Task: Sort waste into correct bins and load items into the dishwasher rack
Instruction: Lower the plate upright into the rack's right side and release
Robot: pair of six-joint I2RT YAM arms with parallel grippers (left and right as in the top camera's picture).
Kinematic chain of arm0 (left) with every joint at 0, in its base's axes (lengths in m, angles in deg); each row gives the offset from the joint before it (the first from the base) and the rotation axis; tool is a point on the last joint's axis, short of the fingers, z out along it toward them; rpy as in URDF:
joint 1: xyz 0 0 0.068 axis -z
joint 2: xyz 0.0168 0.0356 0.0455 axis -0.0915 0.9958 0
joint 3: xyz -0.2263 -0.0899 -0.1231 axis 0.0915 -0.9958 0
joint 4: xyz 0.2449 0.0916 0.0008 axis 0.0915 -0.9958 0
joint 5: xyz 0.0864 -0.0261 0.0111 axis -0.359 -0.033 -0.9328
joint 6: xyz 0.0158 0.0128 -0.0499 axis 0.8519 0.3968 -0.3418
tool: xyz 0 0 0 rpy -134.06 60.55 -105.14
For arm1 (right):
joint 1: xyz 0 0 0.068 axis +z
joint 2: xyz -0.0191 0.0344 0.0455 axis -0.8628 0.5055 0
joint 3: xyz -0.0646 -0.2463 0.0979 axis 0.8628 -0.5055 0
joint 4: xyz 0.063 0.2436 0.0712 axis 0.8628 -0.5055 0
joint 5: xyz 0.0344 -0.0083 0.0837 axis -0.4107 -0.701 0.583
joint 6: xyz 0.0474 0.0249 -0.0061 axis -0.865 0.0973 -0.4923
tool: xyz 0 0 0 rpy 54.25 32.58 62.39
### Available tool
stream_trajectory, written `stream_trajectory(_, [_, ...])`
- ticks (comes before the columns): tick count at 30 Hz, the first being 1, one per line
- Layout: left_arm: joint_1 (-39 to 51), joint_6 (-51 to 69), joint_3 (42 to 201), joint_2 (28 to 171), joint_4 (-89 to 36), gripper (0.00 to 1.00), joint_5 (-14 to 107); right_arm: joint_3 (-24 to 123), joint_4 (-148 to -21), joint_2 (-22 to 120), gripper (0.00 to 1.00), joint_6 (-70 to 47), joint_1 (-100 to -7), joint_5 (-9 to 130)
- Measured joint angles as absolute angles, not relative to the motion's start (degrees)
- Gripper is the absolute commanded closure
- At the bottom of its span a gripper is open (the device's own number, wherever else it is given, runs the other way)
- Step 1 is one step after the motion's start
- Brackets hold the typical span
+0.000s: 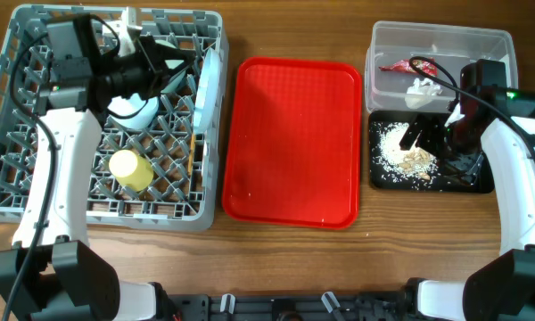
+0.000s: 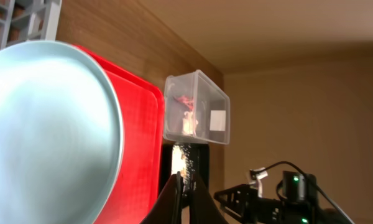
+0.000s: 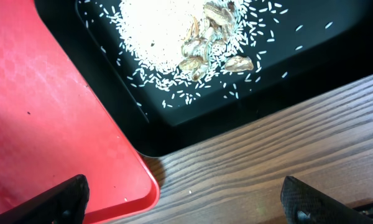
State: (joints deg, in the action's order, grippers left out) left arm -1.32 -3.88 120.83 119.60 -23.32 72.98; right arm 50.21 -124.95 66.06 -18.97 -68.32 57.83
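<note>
One clear tub [image 1: 481,53], one black tray [image 1: 401,185] (rice-strewn).

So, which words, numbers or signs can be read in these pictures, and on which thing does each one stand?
None can be read.
The white label on the clear plastic tub is too small and blurred to show any text.
Nothing else in view shows any writing.

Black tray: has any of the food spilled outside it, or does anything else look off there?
Nothing stands out. The rice scraps are scattered loosely but lie inside the black tray; I see no clear spill on the table beside it.
</note>
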Motion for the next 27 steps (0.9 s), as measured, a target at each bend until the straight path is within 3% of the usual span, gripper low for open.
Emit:
stream_trajectory(19, [-9.56, -8.90, 120.85, 119.50, -25.07, 0.96, 102.07, 50.21, -124.93, 66.06, 0.00, -18.99, -68.32, 57.83])
stream_trajectory(27, [-9.71, -11.57, 120.87, 119.28, -25.70, 0.96, 106.92, 50.21, -124.93, 66.06, 0.00, -18.97, -68.32, 57.83])
